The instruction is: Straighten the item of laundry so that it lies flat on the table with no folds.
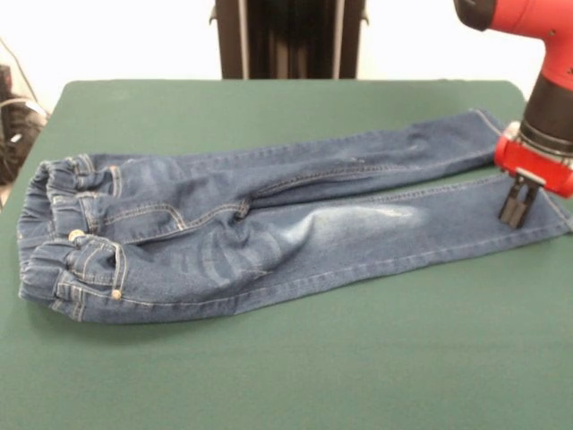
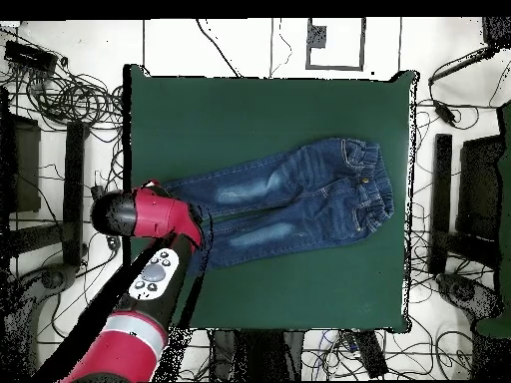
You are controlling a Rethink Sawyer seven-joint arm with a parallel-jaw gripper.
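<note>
- We're seeing the end effector (image 1: 517, 208) w/ its two dark fingers drawn close together, tips down on the near leg's hem; whether cloth is pinched btwn them we can't tell.
- The jeans (image 1: 269, 233) are lying lengthwise across the worktop (image 1: 295, 367), waistband at one end, both hems at the end under the arm, legs side by side with a narrow gap between.
- We're judging them light, soft denim, floppy but w/ some body at seams; likely to drag along the cloth-like top rather than slide freely.
- Best holds, we're thinking: hem corners or the elastic waistband, where the fabric is doubled.
- Front view is showing the ripples round the crotch and bunched waistband; overhead is flattening those out.
- Overhead is giving most of the outline and bare worktop all round, but the arm is hiding the end effector there.
</note>
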